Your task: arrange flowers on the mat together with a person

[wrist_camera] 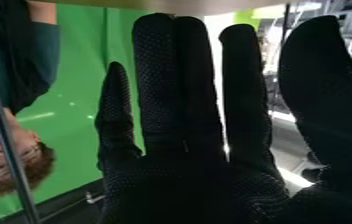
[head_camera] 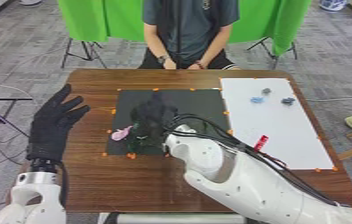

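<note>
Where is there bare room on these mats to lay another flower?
On the white mat, the middle looks free, between the small bluish pieces and the red item. The black mat has a bare far-right corner. Its middle and near-left part are crowded by the right hand and the pink flower.

A dark mat (head_camera: 199, 100) is laid flat on the brown tabletop (head_camera: 92, 175), its middle partly hidden from above. A pink flower (head_camera: 121, 133) is seen on it, near the left edge and toward the near corner. Just beside this, to the right, a dark green piece (head_camera: 138, 144) is set, its outline hard to make out. On the white sheet (head_camera: 283, 135) to the right, three small flower-like pieces are grouped toward the far end: a light blue one (head_camera: 257, 100), a dark blue-grey one (head_camera: 288, 101) and, between and beyond them, a grey one (head_camera: 267, 91).
</note>
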Robot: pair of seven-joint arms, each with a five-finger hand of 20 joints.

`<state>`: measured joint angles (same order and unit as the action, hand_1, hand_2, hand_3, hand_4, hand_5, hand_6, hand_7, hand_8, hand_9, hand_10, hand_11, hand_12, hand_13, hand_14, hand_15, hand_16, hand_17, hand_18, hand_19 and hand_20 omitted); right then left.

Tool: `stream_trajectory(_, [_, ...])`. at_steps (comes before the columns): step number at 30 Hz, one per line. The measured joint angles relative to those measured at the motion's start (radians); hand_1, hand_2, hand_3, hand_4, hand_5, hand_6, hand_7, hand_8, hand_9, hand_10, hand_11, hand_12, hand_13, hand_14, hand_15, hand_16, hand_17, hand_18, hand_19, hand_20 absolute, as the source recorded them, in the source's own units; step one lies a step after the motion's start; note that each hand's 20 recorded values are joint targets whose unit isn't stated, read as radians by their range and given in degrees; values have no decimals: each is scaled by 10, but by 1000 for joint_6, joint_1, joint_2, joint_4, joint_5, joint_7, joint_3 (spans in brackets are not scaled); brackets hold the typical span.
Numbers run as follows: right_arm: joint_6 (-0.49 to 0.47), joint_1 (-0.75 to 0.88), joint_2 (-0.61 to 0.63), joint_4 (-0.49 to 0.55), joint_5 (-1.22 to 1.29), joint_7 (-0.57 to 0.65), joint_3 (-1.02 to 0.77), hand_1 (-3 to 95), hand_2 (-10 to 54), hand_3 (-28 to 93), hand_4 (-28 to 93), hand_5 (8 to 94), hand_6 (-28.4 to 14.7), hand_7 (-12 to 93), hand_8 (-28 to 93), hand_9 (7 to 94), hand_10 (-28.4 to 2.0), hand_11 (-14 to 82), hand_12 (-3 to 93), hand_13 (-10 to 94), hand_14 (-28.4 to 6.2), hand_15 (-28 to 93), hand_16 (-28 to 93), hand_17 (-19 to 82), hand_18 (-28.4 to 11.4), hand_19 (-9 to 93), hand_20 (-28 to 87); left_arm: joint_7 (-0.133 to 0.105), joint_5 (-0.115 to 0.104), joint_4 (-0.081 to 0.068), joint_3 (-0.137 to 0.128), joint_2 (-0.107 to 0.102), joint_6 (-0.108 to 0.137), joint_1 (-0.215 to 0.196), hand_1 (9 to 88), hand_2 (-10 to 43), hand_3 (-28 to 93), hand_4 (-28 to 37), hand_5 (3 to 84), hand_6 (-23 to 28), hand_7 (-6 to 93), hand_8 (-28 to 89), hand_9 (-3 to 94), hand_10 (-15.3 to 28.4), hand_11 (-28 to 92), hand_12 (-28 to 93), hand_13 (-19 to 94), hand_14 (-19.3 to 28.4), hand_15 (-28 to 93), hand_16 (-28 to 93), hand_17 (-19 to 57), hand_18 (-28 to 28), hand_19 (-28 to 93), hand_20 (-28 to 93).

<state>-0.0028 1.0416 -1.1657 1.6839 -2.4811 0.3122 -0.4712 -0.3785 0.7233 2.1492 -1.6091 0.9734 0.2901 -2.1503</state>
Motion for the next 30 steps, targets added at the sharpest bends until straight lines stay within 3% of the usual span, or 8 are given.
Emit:
stream_trajectory(8, [-7,102,29,191,329,66,-217,322,-95,771,-279,588,33,176,-140,598,-123,304,160,533,-126,551,133,106,-196,591,221,-20,-9,4,-1,-11,14,-16,226,52,778,-282,380,57,93,-84,373,180,212,92,287,274,493,-81,-66,259,536,235])
stream_trajectory(15, [-4,268,43,339,663,85,-534,287,-54,773,-261,540,16,155,-130,556,-135,191,143,479,-159,412,100,118,-193,606,217,-44,-16,6,1,-24,26,-37,224,53,774,-283,382,51,89,-83,374,177,205,90,283,268,472,-81,-69,258,517,222])
stream_trajectory(19, [11,375,40,379,856,70,-717,262,-24,782,-269,513,15,148,-126,534,-136,160,141,451,-164,353,102,104,-208,578,202,-55,-17,6,11,-36,36,-42,223,54,774,-283,383,52,87,-82,373,176,202,90,282,262,455,-78,-70,258,508,214])
stream_trajectory(22, [56,458,37,395,999,40,-830,221,42,778,-272,496,10,145,-125,508,-144,134,135,420,-169,317,104,96,-207,548,187,-59,-17,6,19,-43,38,-44,222,54,776,-283,384,52,85,-82,374,173,197,88,290,247,411,-72,-71,257,501,203])
stream_trajectory(25, [71,542,28,399,1140,-12,-935,186,107,771,-274,492,1,138,-124,492,-153,119,129,396,-175,298,103,96,-203,539,178,-56,-16,6,20,-43,38,-46,224,53,778,-283,388,52,84,-82,381,168,191,86,300,235,369,-66,-71,256,497,197])
stream_trajectory(30, [97,669,21,399,1375,-68,-1034,160,130,777,-277,455,5,123,-119,462,-150,86,121,362,-173,258,101,74,-208,507,161,-47,-12,6,10,-31,38,-56,225,52,780,-283,389,53,83,-82,381,166,184,83,303,224,333,-53,-71,255,495,190])
